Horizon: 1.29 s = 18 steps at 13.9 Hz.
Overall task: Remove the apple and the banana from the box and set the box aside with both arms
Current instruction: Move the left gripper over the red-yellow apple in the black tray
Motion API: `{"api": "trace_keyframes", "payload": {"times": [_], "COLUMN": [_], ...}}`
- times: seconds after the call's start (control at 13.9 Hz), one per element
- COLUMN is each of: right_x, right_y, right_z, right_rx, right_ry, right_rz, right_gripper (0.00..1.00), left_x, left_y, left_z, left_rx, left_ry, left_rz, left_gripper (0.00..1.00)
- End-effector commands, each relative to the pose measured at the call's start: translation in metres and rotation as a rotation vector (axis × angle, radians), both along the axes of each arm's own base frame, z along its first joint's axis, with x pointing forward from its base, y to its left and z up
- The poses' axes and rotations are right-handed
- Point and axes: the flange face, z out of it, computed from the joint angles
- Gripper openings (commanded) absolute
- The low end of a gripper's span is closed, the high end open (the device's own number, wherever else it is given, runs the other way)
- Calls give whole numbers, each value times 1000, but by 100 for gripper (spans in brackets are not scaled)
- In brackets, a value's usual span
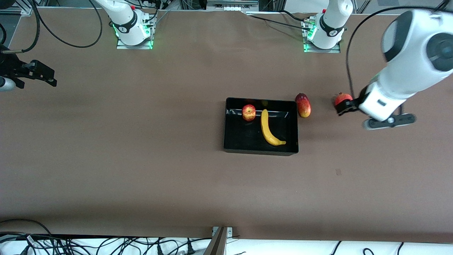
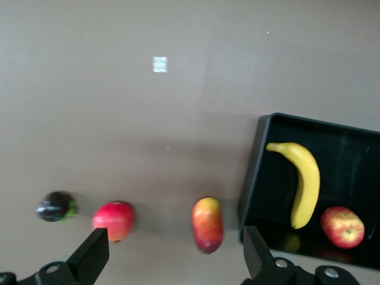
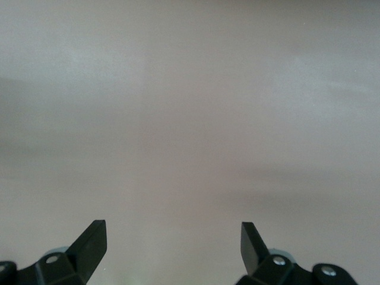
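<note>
The box, a glossy black tray (image 1: pixel 261 151), lies mid-table. In it are the apple (image 1: pixel 248 112) and the yellow banana (image 1: pixel 269 129), side by side and apart. The left wrist view shows the tray's wall (image 2: pixel 252 172), the banana (image 2: pixel 306 181) and the apple (image 2: pixel 342 227). My left gripper (image 1: pixel 344 107) hangs open over the table next to the pomegranate, toward the left arm's end; its fingers (image 2: pixel 95 252) hold nothing. My right gripper (image 1: pixel 49 79) waits open over bare table at the right arm's end, and its own wrist view shows it (image 3: pixel 172 240) with nothing between its fingers.
A red-yellow mango (image 1: pixel 303 105) lies just outside the tray toward the left arm's end. A red pomegranate (image 1: pixel 342 98) is partly covered by the left hand. The left wrist view shows the mango (image 2: pixel 206 224), the pomegranate (image 2: pixel 113 220) and a small dark round thing (image 2: pixel 55 206). Cables (image 1: pixel 106 244) run along the table's near edge.
</note>
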Motion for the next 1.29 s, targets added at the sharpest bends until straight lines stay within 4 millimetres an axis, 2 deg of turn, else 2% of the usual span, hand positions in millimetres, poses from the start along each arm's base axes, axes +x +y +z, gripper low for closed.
{"api": "trace_keyframes", "payload": {"times": [0.0,0.22,0.36,0.5,0.65,0.93,1.22], "right_x": [1,1,1,1,1,1,1], "right_y": [-1,-1,-1,-1,-1,-1,-1], "right_z": [3,3,3,3,3,3,3], "right_rx": [-7,-7,-7,-7,-7,-7,-7], "right_ry": [1,1,1,1,1,1,1], "right_rz": [14,14,14,14,14,14,14], "right_gripper": [100,100,100,100,100,100,100], "left_x": [3,3,-7,-28,-43,-72,-104], "left_y": [-43,-107,-142,-189,-221,-265,-279], "left_z": [-42,-99,-127,-159,-176,-213,-260], "left_rx": [4,12,12,-20,-29,-68,-57], "left_ry": [6,-9,-26,-14,-18,0,1], "left_rz": [60,138,183,208,245,273,239], "left_gripper": [100,100,100,100,100,100,100]}}
